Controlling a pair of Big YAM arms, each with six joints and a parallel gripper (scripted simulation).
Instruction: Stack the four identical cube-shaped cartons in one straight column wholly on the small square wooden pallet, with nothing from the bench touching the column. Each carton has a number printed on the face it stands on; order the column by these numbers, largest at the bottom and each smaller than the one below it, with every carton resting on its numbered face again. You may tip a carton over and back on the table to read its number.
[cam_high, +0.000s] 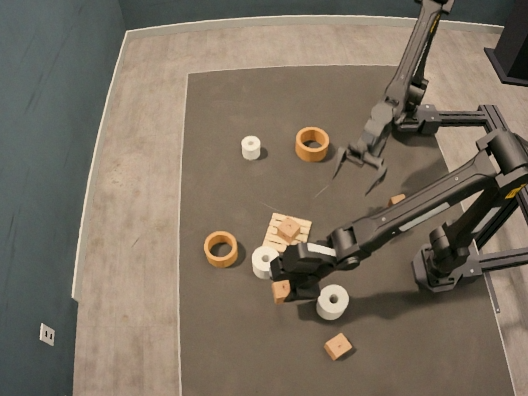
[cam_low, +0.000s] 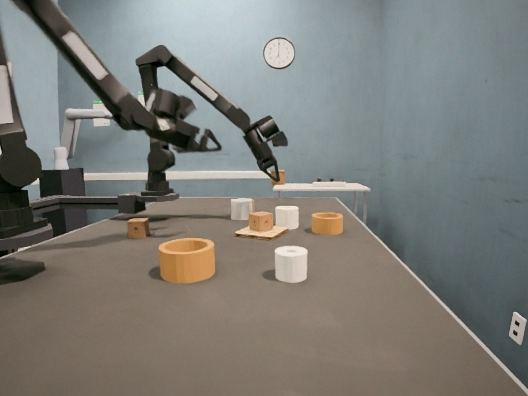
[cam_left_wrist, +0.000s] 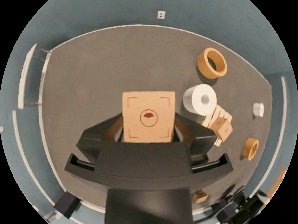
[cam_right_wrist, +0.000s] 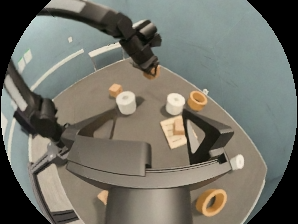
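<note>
Your left fingers (cam_high: 306, 292) (cam_low: 275, 172) grip one carton (cam_high: 281, 292) (cam_low: 281, 177) (cam_left_wrist: 149, 116) (cam_right_wrist: 153, 73) above the surface (cam_high: 225, 325) (cam_low: 250, 325) (cam_left_wrist: 90, 70) (cam_right_wrist: 150, 95); your right fingers (cam_high: 378, 181) (cam_low: 204, 143) stand spread. Off to the left fingers' side, the pallet (cam_high: 270, 235) (cam_low: 273, 234) (cam_left_wrist: 209, 117) (cam_right_wrist: 169, 140) carries a second carton (cam_high: 288, 229) (cam_low: 261, 221) (cam_left_wrist: 221, 128) (cam_right_wrist: 179, 126). Two others sit on the surface, apart from both sets of fingers.

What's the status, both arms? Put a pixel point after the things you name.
Left fingers shut on raised carton (cam_left_wrist: 149, 117); right fingers open, no load; one carton (cam_high: 288, 228) (cam_low: 261, 221) on pallet; white roll (cam_high: 264, 262) (cam_low: 287, 217) beside it.

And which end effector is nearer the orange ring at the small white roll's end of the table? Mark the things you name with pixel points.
Right. The right end effector (cam_high: 351, 185) (cam_low: 212, 145) (cam_left_wrist: 231, 194) (cam_right_wrist: 149, 111) is above the table, off to that ring's (cam_high: 312, 156) (cam_low: 187, 265) (cam_left_wrist: 246, 149) (cam_right_wrist: 201, 204) side; the left end effector (cam_high: 281, 291) (cam_low: 275, 177) (cam_left_wrist: 148, 112) (cam_right_wrist: 150, 73) is beyond the pallet (cam_high: 270, 241) (cam_low: 265, 235) (cam_left_wrist: 218, 111) (cam_right_wrist: 170, 132).
</note>
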